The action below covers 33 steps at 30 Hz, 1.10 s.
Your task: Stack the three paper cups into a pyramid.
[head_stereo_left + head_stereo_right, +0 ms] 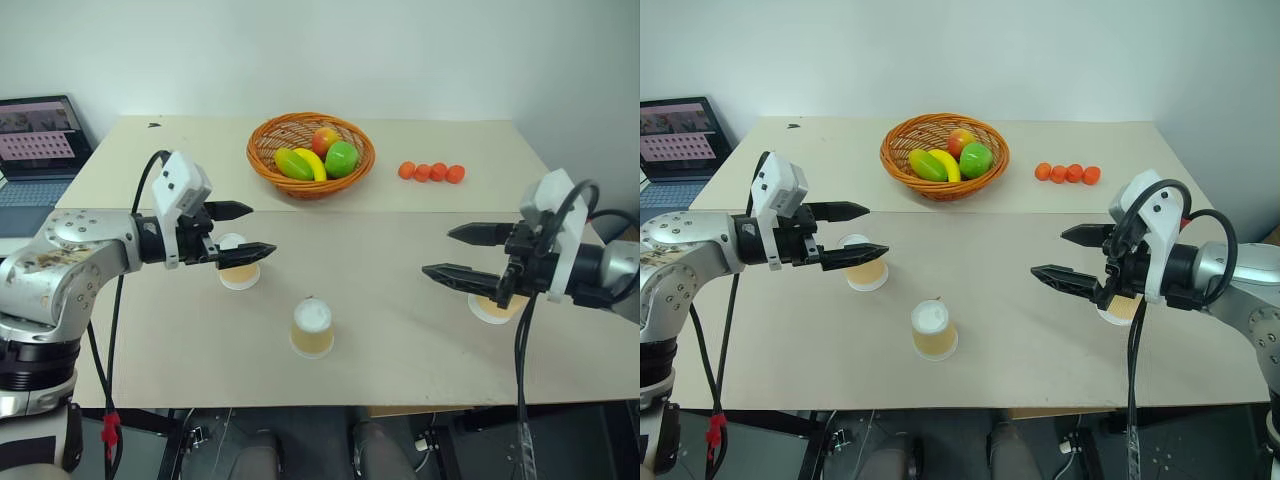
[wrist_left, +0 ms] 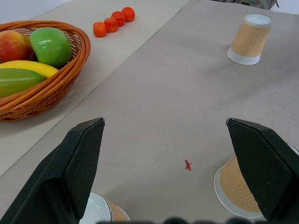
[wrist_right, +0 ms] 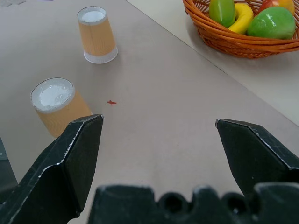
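**Three cups, unstacked; both hands empty and spread**

- **Surface** [image 1: 400, 260]: pale tan top carrying the cups, basket and orange balls.
- **Left cup** [image 1: 866, 270]: paper cup, inverted, white base up, standing just beneath the left hand; partly hidden by its lower finger.
- **Middle cup** [image 1: 312, 328]: inverted, standing alone near the front edge, roughly between the two hands and well apart from the other two.
- **Right cup** [image 1: 497, 305]: inverted, standing under the right hand, largely covered by it in the head views; it appears in the left wrist view as the far cup.
- **Left hand** [image 1: 240, 231]: fingers spread wide, holding nothing, pointing inward and slightly down over the left cup.
- **Right hand** [image 1: 462, 253]: fingers spread wide, holding nothing, pointing inward over the right cup.
- **Basket** [image 1: 265, 165]: woven orange, at the back of the surface, containing fruit; not part of the task.
- **Orange balls** [image 1: 431, 172]: four in a row beside the basket; not part of the task.
- **Laptop** [image 1: 35, 150]: open, off the surface's left edge.

**Condition note:** no pyramid exists; the cups touch nowhere. All are rim-down, which suits stacking, since the flat bases can bear the top cup. Judged stage: the start, each hand poised by its nearest cup. Two cups likely need bringing side by side first.
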Each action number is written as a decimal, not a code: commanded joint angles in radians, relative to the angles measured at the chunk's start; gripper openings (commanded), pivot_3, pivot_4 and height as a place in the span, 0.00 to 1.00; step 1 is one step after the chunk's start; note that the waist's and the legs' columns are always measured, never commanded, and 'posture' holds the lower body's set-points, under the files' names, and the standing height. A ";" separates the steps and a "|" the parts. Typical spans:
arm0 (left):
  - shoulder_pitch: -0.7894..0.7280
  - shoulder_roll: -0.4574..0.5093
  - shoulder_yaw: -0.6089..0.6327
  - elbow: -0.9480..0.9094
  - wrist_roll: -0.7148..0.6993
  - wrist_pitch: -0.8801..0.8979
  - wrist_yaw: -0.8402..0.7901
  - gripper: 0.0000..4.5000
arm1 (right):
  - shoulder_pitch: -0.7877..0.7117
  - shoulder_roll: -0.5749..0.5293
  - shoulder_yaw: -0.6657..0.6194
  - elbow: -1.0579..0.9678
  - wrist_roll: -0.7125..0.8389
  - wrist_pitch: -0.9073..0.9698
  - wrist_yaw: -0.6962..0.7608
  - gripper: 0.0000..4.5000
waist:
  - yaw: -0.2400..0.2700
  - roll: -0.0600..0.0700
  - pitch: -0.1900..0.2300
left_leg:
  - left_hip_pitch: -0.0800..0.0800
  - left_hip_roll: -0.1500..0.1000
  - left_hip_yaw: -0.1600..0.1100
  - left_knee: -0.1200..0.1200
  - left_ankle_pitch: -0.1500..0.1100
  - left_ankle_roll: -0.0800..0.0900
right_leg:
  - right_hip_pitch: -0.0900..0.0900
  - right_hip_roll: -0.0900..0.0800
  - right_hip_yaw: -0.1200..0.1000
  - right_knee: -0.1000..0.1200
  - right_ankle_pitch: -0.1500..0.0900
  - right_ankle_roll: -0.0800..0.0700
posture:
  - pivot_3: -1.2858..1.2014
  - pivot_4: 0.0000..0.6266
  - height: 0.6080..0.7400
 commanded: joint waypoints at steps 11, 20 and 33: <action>-0.049 -0.108 0.057 0.025 0.016 -0.130 0.061 0.99 | -0.019 0.023 0.012 -0.015 -0.008 -0.049 -0.038 1.00 | 0.000 0.000 0.000 | 0.000 0.000 0.000 0.000 0.000 0.000 | 0.000 0.000 0.000 0.000 0.001 -0.001 | 0.52 0.24 0.95; 0.048 -0.118 0.061 -0.123 -0.094 -0.013 0.091 0.99 | -0.035 0.022 0.051 0.024 -0.017 -0.074 -0.002 1.00 | -0.002 0.000 0.000 | 0.000 0.000 0.000 0.000 0.000 0.000 | 0.000 0.000 0.000 0.000 0.001 -0.002 | 0.52 0.24 0.95; 0.380 0.011 -0.001 -0.288 -0.016 -0.151 -0.055 0.99 | -0.046 0.017 0.068 0.053 -0.063 -0.103 0.021 1.00 | 0.000 0.000 0.000 | 0.001 0.001 0.001 0.000 0.000 0.000 | 0.000 0.000 0.001 0.000 0.000 -0.002 | 0.52 0.24 0.95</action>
